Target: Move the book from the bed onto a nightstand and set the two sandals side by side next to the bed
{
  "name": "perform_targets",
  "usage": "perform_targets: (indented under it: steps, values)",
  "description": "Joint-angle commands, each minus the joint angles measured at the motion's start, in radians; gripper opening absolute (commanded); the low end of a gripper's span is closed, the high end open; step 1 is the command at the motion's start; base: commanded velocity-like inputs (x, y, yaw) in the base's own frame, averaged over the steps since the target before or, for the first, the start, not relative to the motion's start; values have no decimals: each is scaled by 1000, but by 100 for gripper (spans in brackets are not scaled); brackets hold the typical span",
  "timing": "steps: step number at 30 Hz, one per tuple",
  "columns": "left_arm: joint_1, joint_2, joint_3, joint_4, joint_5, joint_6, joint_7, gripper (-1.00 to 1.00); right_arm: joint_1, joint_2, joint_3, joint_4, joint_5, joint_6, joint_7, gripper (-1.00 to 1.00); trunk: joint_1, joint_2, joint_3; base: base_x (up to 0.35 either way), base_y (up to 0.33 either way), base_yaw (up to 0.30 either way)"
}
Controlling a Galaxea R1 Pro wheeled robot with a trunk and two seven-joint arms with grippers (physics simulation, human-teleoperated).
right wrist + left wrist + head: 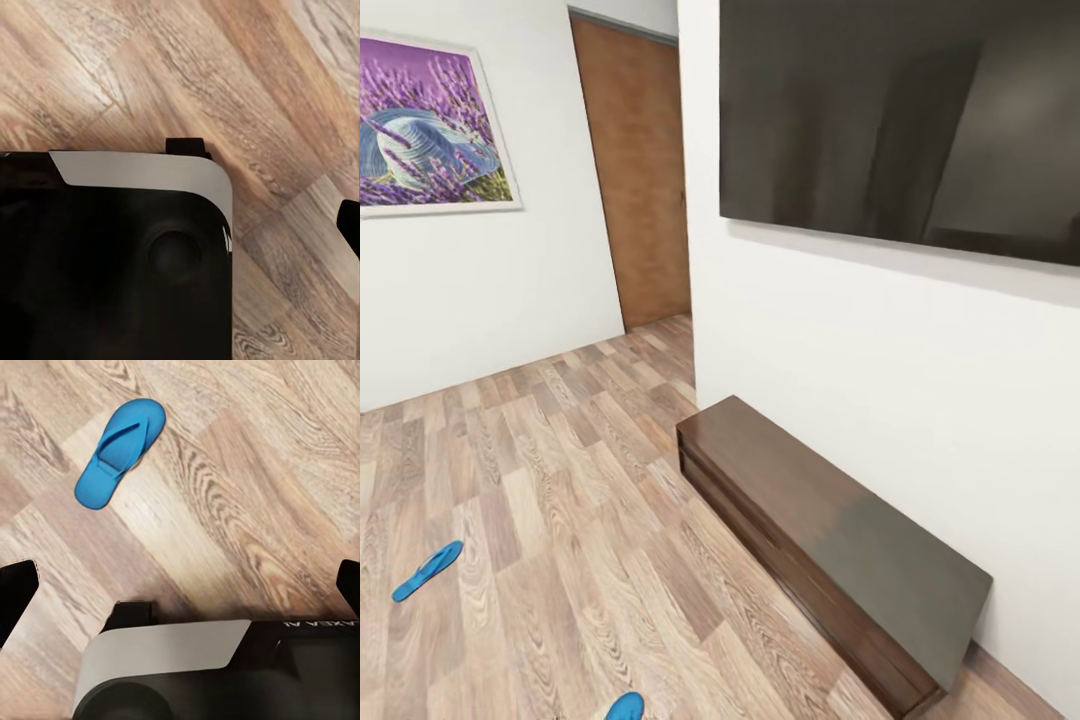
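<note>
Two bright blue sandals lie apart on the wood-plank floor in the head view: one sandal (427, 570) at the left, a second sandal (625, 707) cut off by the lower edge. The left wrist view looks down on one blue sandal (120, 451), lying flat with its strap up, well beyond my left gripper (180, 592). That gripper is open and empty, its dark fingertips at both picture edges. Of my right gripper, one dark fingertip (349, 225) stands far out at the side over bare floor, with nothing held. The book, the bed and the nightstands are out of view.
A long low dark brown dresser (830, 540) stands against the white wall at the right, under a large black screen (900, 120). A brown door (640, 170) lies beyond the wall corner, and a purple painting (430, 125) hangs at the left. My white-and-black base (172, 667) sits below both wrists.
</note>
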Motion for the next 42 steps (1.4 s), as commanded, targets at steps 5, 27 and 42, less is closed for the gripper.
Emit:
perform_targets:
  steps: [5, 27, 42]
  values:
    - [0, 0, 0, 0, 0, -2, 0, 100, 0, 0, -1, 0, 0, -3, -1, 100, 0, 0, -3, 0, 0, 272]
    - [0, 0, 0, 0, 0, -2, 0, 100, 0, -1, -2, -2, 0, -3, -1, 100, 0, 0, -15, 0, 0, 272]
    - [0, 0, 0, 0, 0, -2, 0, 100, 0, 0, -2, -3, 0, -3, -1, 100, 0, 0, -23, 0, 0, 272]
